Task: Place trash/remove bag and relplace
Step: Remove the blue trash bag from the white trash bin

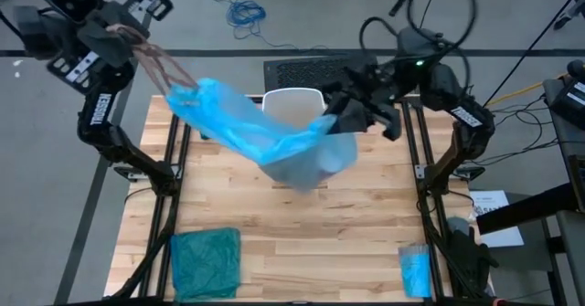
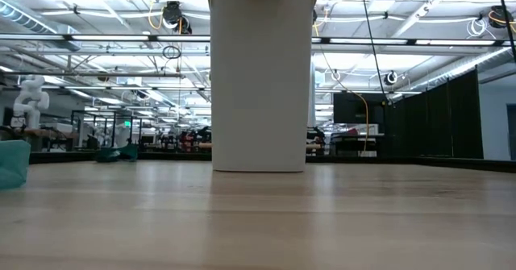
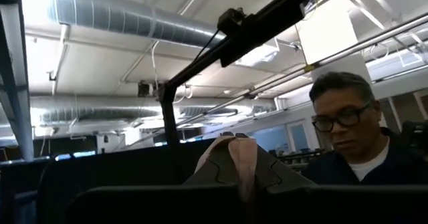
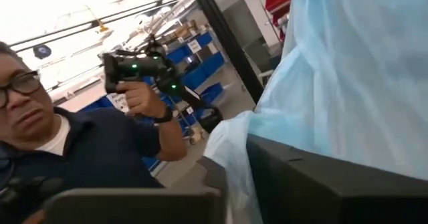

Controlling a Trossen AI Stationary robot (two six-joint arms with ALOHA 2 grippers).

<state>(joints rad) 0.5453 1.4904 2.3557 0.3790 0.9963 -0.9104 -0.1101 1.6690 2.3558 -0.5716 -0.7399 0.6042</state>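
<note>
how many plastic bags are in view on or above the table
2. The light blue bag hangs stretched between both arms above the white bin; the teal-green bag lies on the table's near-left corner. Others may be hidden.

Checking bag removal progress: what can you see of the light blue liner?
The light blue liner is thin, crinkly, translucent plastic, out of the white bin and stretched in the air above it and the table. Its pinkish drawstring handles run up to the shut left gripper at the back left; the other end hangs bunched at the right gripper. Contents cannot be made out.
</note>
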